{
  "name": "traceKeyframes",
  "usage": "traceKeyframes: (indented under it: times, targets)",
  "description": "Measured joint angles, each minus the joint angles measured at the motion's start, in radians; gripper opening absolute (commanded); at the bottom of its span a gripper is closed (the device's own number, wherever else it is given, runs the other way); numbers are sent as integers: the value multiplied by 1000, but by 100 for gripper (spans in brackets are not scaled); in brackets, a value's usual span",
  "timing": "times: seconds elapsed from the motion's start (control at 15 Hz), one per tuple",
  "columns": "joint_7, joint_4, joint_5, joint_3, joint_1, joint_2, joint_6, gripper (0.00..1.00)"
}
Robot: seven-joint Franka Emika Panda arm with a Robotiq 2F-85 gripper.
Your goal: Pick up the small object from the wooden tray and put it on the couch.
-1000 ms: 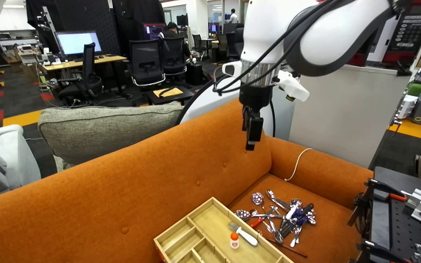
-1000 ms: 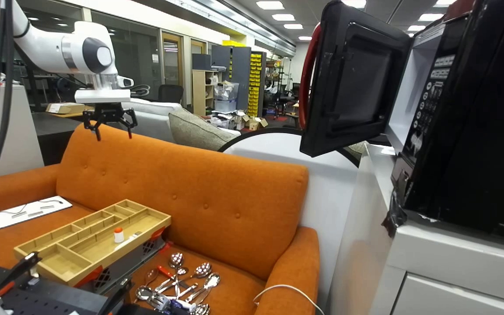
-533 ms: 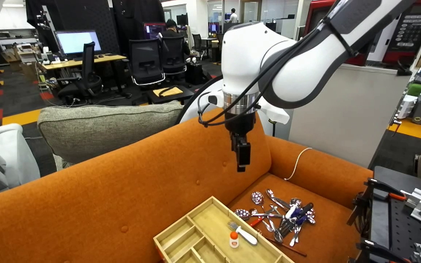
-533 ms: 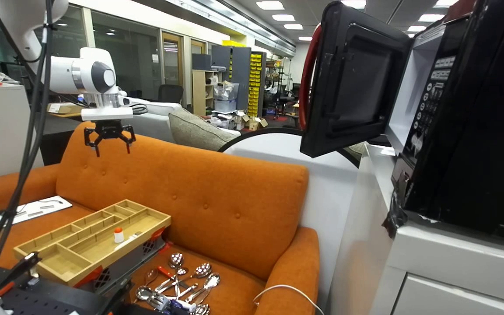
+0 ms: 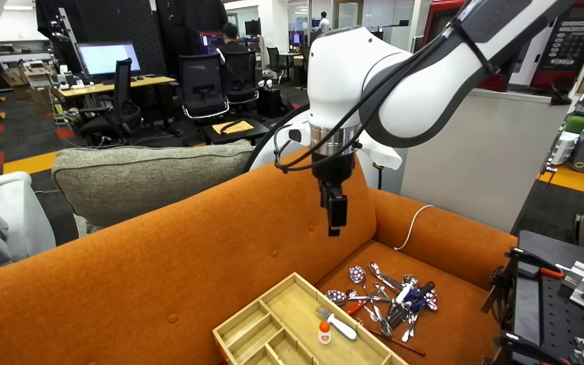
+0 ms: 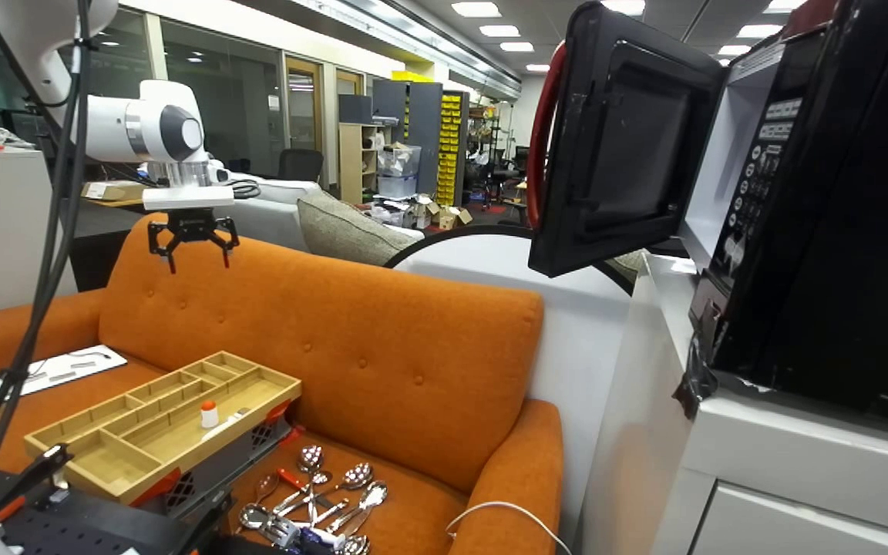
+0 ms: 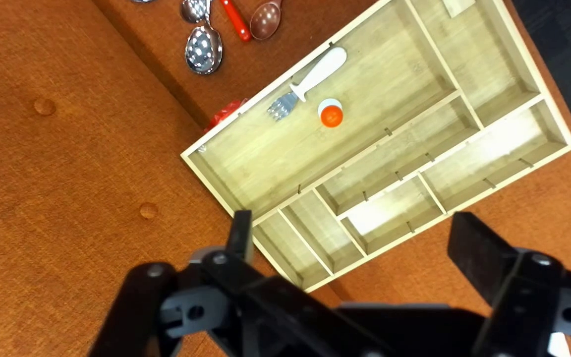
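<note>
The wooden tray [image 5: 294, 279] has several compartments; it also shows in an exterior view [image 6: 124, 493] and the wrist view [image 7: 429, 225]. In its long compartment a small white bottle with an orange cap [image 5: 325, 334] stands upright; it shows too in an exterior view [image 6: 209, 416] and the wrist view [image 7: 331, 115]. Beside it lies a white-handled fork [image 7: 320, 74]. The orange couch [image 6: 382, 324] is under and behind the tray. My gripper [image 6: 200, 267] is open and empty, high above the tray, pointing down. In the wrist view its fingers [image 7: 240, 233] are wide apart.
Several metal spoons and utensils [image 5: 368, 299] lie on the couch seat beside the tray. A black bench with clamps [image 5: 566, 294] stands in front. A microwave with its door [image 6: 621, 139] open sits on a white cabinet. A white board [image 6: 51, 371] lies on the seat.
My gripper has come down and shifted sideways in front of the couch backrest, then stayed almost still over the last half second, rising very slightly. The bottle, fork and tray have not moved.
</note>
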Motion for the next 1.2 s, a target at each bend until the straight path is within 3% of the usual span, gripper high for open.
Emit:
traceKeyframes:
  times: [0.47,0.73,1.2]
  targets:
    - [33,5,-18,1,1,58,62,100]
    - [72,39,-86,-2,10,196,135,100]
    - [57,193,-136,-6,41,447,138,100]
